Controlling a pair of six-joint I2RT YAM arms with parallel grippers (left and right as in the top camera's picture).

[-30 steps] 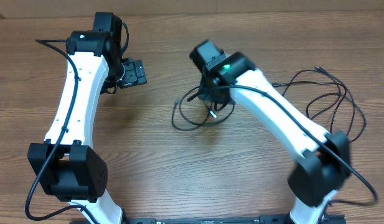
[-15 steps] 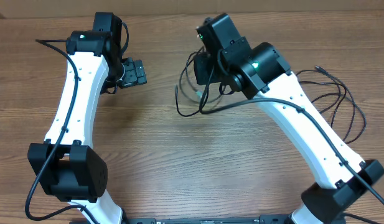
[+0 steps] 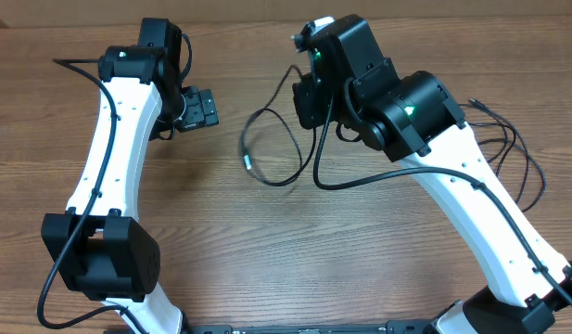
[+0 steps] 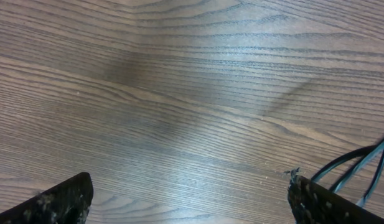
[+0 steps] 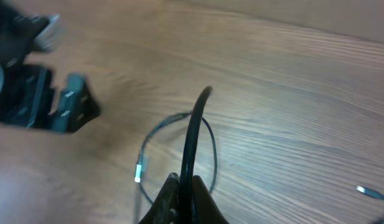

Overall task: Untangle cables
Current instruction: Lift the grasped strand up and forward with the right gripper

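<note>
1. Cables: you have one black cord pinched in the right claw. It rises stiffly out of the closed fingers in the right wrist view.
2. From overhead, the right claw is lifted above the far middle of the desk. The cord hangs from it in a wide loop that droops to the wood on its left side.
3. A small plug sits on the left of that loop and shows a pale glint. Your own cable drops from the claw, curves and runs back over the right arm.
4. The rest of the tangle lies at the desk's right edge, well apart from the loop and partly hidden by the arm.
5. Your left claw is spread wide with nothing between the fingers, over bare wood.
6. Thin dark strands show at the right edge of the left wrist view. You cannot tell which cord they belong to.
</note>
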